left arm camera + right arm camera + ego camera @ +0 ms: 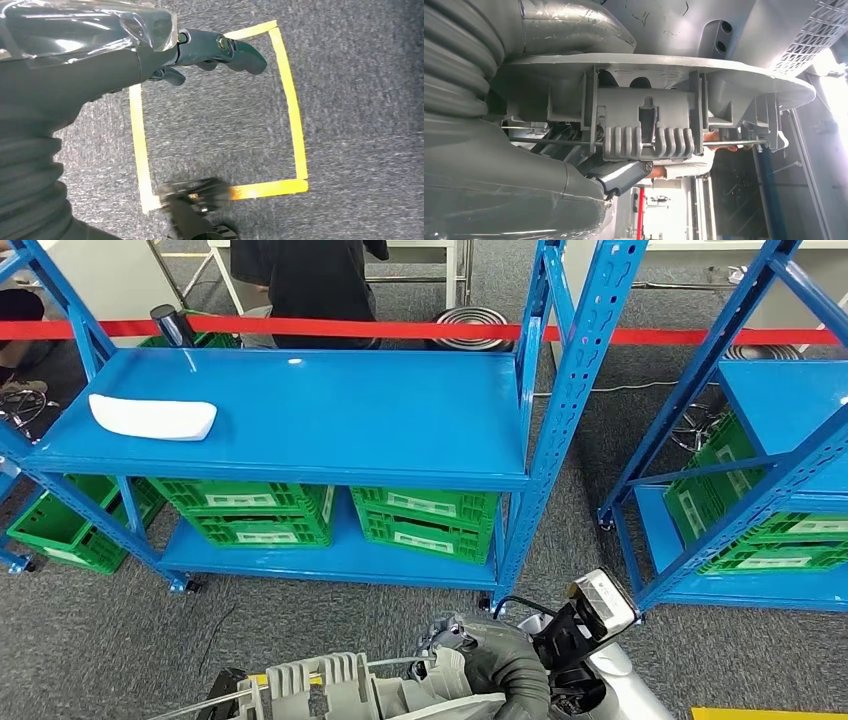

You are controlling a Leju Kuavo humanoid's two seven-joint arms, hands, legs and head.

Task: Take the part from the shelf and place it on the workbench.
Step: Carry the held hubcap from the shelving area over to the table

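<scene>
Blue shelf point(330, 410) | right hand point(624, 177) grips grey part point(649, 120) | left hand point(210, 52) empty, fingers apart

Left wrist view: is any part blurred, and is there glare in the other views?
Left wrist view: a dark object near the yellow tape is motion-blurred. Head view: a small glare spot on the blue shelf. Right wrist view: overexposed brightness beside the grey part.

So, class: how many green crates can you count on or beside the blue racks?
At least 8: four under the near rack's top shelf, one at its left end, one behind, two in the right rack. More may be hidden.
</scene>
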